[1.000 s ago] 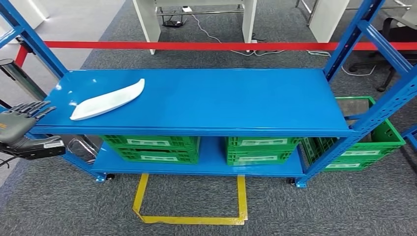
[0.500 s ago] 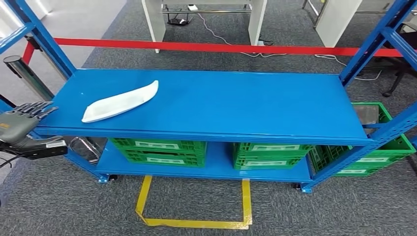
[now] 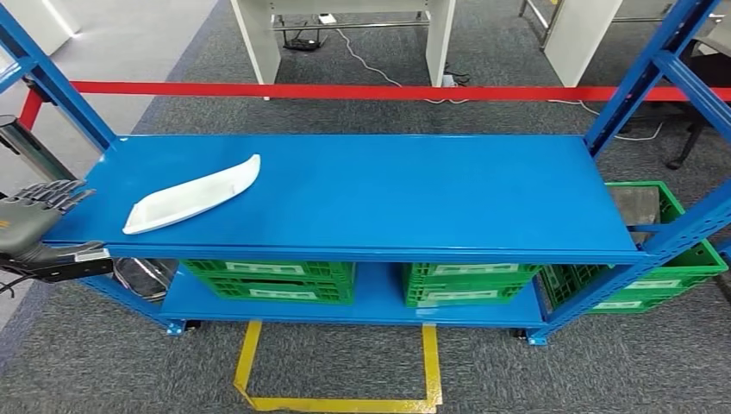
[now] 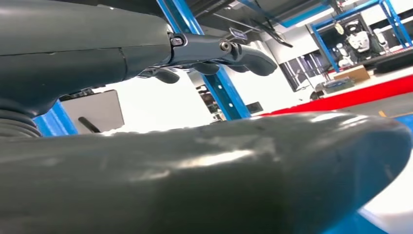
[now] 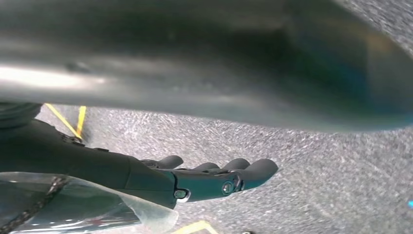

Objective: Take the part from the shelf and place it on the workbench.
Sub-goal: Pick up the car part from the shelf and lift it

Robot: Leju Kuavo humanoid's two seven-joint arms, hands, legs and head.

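Part point(image 3: 191, 193) (white, curved) lies on shelf point(image 3: 388, 185); left hand point(image 3: 34, 226) spread, empty, beside it.

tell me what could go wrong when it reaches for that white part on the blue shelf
1. The long white curved plastic part lies flat and shallow on the glossy blue metal shelf top, so fingers may push it along instead of getting under it.
2. It sits near the shelf's front left edge; a nudge could tip it off.
3. The left robot hand, open, hangs beside the blue upright post and could clip the frame on the way in.
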